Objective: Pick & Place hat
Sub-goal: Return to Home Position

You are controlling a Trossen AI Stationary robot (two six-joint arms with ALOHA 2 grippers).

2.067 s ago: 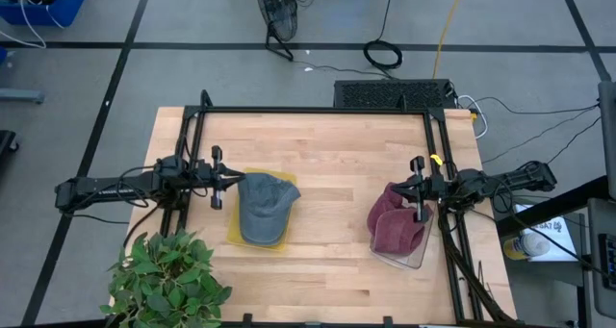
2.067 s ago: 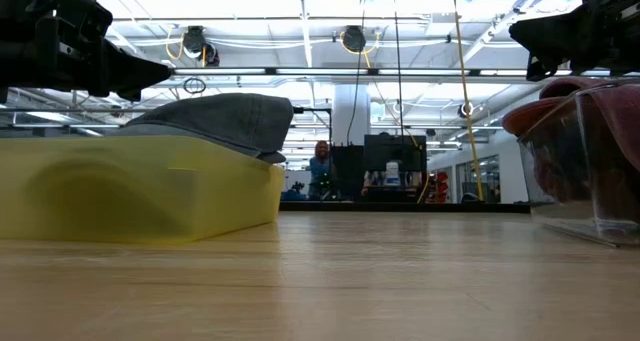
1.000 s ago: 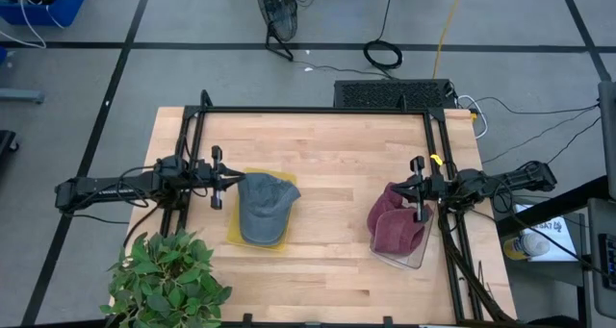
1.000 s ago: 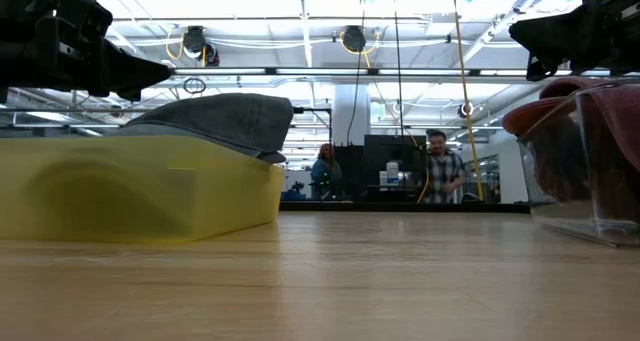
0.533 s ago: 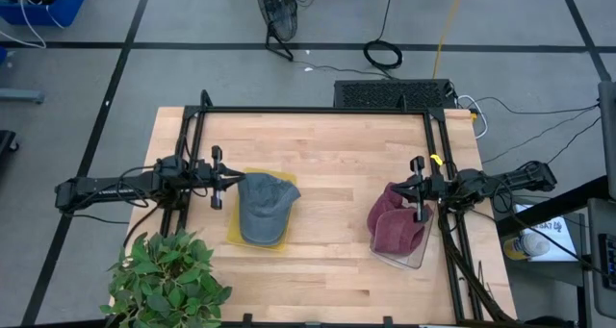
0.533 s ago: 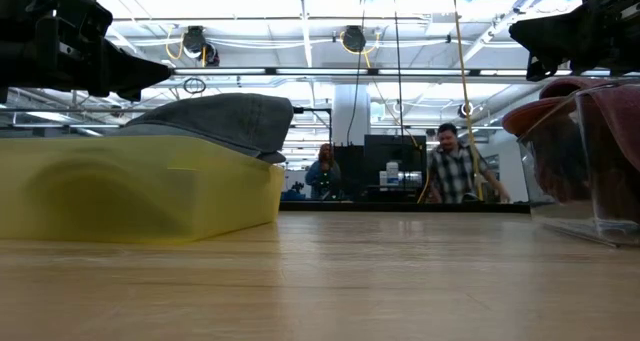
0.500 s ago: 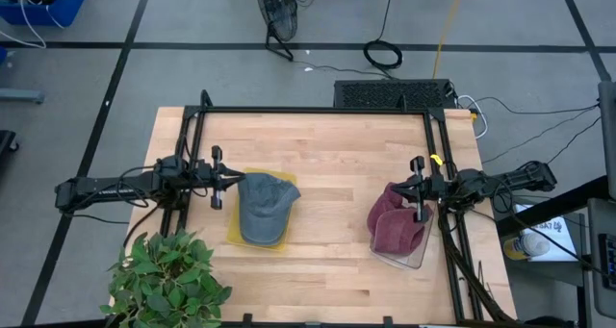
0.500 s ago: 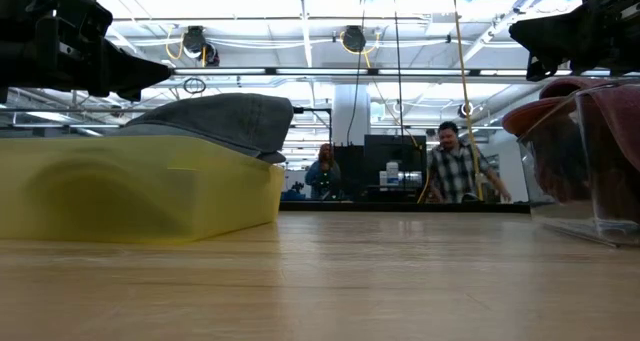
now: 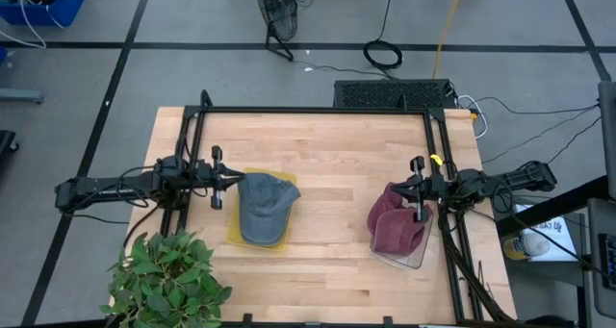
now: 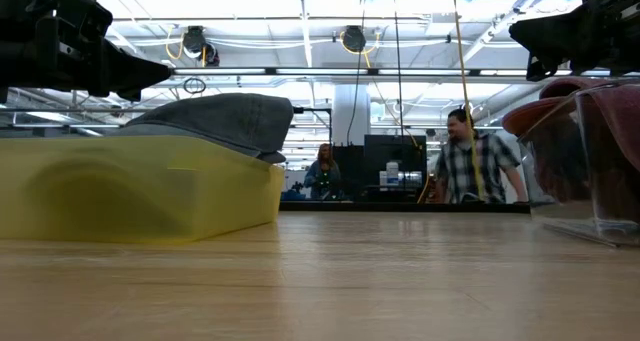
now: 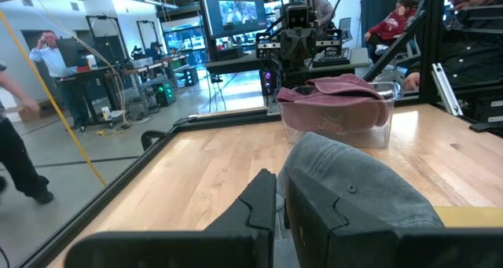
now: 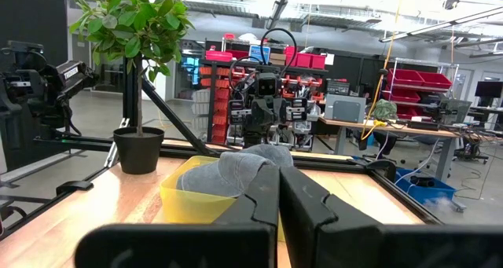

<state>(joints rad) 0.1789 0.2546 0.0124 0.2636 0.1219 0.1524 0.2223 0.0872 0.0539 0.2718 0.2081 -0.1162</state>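
Observation:
A grey cap [image 9: 264, 208] lies on top of a yellow tub [image 9: 234, 234], left of the table's middle; its crown rises above the tub's rim [image 10: 215, 109]. A maroon hat [image 9: 394, 227] sits in a clear box [image 9: 416, 255] near the right edge and bulges above its wall. My left gripper [image 9: 234, 181] is shut and hovers at the cap's left edge, just above the tub [image 10: 150, 76], touching nothing. My right gripper [image 9: 396, 189] is shut and hovers above the maroon hat's far part [image 10: 522, 29]. The left wrist view shows the cap [image 11: 357, 181] just past the shut fingers.
A potted plant [image 9: 168, 280] stands at the near-left corner. A black frame [image 9: 318, 111] runs along the table's far, left and right sides. Bare wood [image 9: 332, 203] lies between the two containers. People [image 10: 475, 166] stand in the room beyond the far edge.
Both arms and both hats have kept still. Beyond the table's far edge, a person has walked into the low view and moved rightward across the room.

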